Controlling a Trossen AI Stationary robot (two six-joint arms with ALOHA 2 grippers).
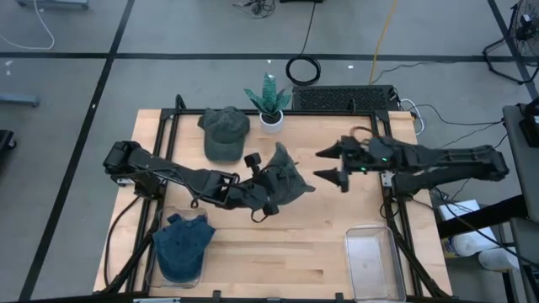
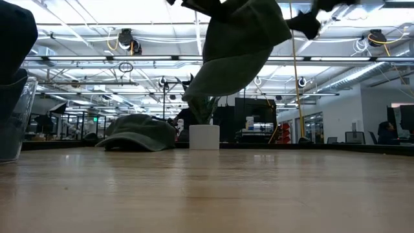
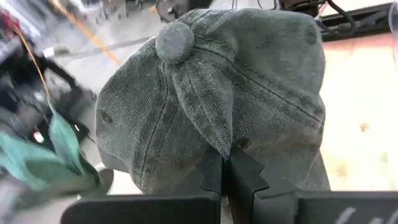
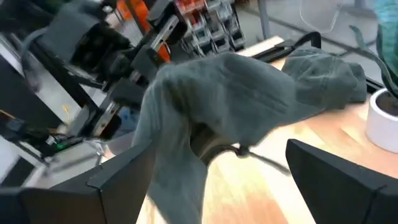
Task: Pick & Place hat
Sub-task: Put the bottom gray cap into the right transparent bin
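Observation:
A grey-green hat (image 1: 288, 179) hangs in the air over the table's middle, with my left gripper (image 3: 225, 159) shut on it. In the low view the hat (image 2: 238, 48) is clear of the tabletop. My right gripper (image 1: 328, 165) stands open just to the hat's right, pointing at it without touching it. A second green hat (image 1: 226, 131) lies on its brim at the far side. A blue hat (image 1: 182, 244) sits in a clear bin at the near left. My left gripper pinches a raised fold of the hat's crown (image 3: 217, 127) between its two fingers, a little way from the top button (image 3: 175, 41). The fingers come from the table's left, slanting down. The hat is lifted clear and droops slack around the fingers.
A potted plant in a white pot (image 1: 270, 108) stands at the far middle, beside the second hat. An empty clear bin (image 1: 371, 263) sits at the near right. Black frame rails (image 1: 164, 143) run along the table's left and right sides.

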